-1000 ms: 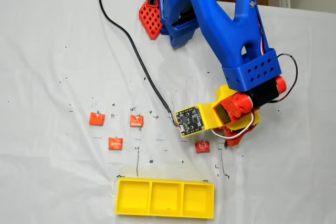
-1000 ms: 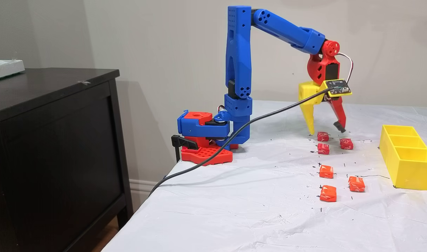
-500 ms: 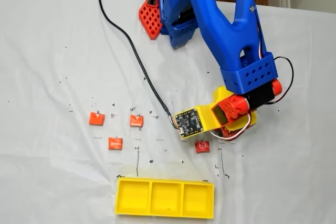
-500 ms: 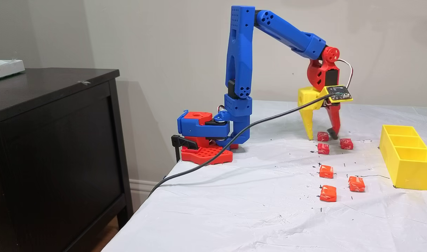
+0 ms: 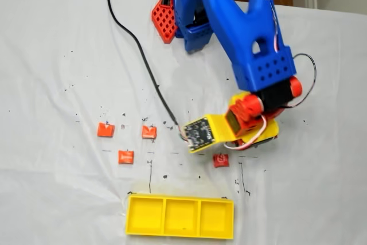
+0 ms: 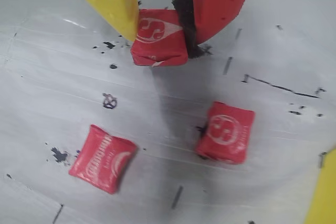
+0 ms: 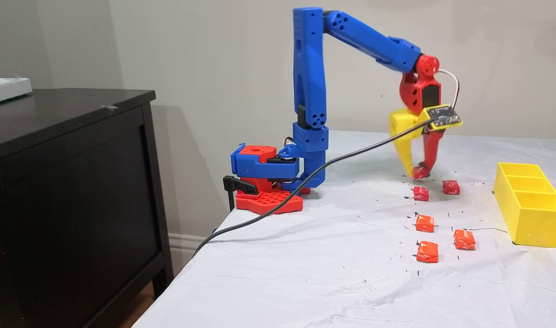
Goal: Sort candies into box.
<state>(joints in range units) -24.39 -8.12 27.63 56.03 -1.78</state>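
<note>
grab worked, I think | end effector (image 6: 160, 27) now clamped on a red candy (image 6: 157, 43), lifted just off the surface since a moment ago | far side, left of the box (image 7: 528, 214) | box empty, five candies left

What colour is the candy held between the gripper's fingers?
Red with white marks; the held candy shows best in the wrist view, in the gripper.

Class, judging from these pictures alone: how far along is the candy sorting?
Done: nothing; the box has all three compartments empty. In hand: the gripper is shut on one red candy, just above the cloth in a fixed view. Left: two red candies and three orange ones on the cloth.
</note>
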